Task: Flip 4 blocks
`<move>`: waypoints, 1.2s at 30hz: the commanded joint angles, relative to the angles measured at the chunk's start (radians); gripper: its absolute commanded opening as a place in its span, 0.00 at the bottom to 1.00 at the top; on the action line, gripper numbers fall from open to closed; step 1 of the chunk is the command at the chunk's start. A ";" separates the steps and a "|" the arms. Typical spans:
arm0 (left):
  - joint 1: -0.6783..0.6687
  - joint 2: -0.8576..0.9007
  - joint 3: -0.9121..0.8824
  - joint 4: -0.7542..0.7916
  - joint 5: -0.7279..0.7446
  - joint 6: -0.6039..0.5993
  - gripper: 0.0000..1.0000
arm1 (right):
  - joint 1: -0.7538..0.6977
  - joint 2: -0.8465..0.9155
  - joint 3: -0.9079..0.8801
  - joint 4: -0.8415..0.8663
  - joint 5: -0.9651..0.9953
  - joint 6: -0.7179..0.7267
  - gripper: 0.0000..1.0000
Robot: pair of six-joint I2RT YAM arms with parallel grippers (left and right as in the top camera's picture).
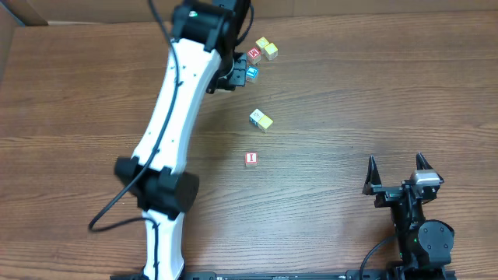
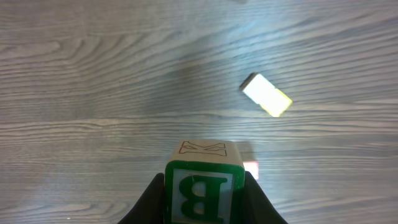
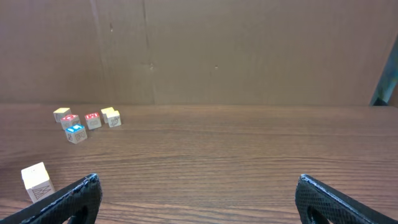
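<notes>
My left gripper is shut on a block with a green B facing the camera and a K on its upper side, held above the table. Beyond it lie a yellow block, a pale one and a bit of a red one. From above, the left gripper is at the far side, with a blue-faced block right at its fingertips. A red-faced block and a yellow one touch just behind. A yellow block, a pale one and a red-marked block lie nearer. My right gripper is open and holds nothing.
The left arm's white link stretches diagonally over the left half of the table. A brown cardboard wall stands along the far edge. Several small blocks show far left in the right wrist view.
</notes>
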 commanded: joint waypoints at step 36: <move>-0.017 -0.388 -1.280 0.682 0.096 -0.256 0.11 | -0.003 -0.007 -0.010 0.006 -0.004 -0.002 1.00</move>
